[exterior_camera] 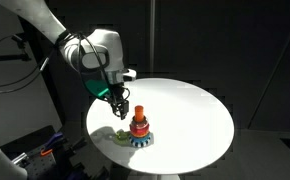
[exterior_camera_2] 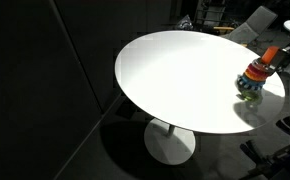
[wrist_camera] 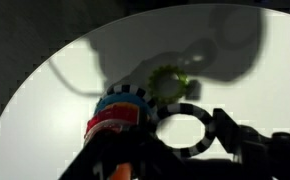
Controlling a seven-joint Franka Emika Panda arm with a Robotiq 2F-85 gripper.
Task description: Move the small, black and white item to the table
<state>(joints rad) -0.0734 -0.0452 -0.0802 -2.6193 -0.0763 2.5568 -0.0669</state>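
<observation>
Reaching in from the upper corner of an exterior view, the white arm (exterior_camera: 70,45) pointed its claw (exterior_camera: 121,108) downward over the round white counter (exterior_camera: 195,110). The claw was just beside the toy stack (exterior_camera: 140,127), on the side nearer the arm.

Task item: the small black-and-white ring (wrist_camera: 190,107) appeared only in the wrist view. There it sat between the two dark fingers (wrist_camera: 230,135), with the bare counter visible through its hole. The claw was closed around this ring and held it off the stack and above the counter, not resting on it. In both exterior views the ring was too small to make out at the fingertips.

Stack: an orange peg sat over red rings, and below that was a blue toothed base. In the wrist view the stack (wrist_camera: 115,112) lay beside the ring, and its lower rim showed dark and light stripes. In the wider exterior view the stack (exterior_camera_2: 252,82) stood close to the counter's right edge, with most of the counter (exterior_camera_2: 175,80) stretching away from it.

Other piece: a yellow-green toothed ring (wrist_camera: 170,82) lay flat on the counter just past the stack and apart from the claw. It appeared in an exterior view as a pale green patch (exterior_camera: 119,137) next to the blue base. The claw's shadow fell on the counter beneath it.
</observation>
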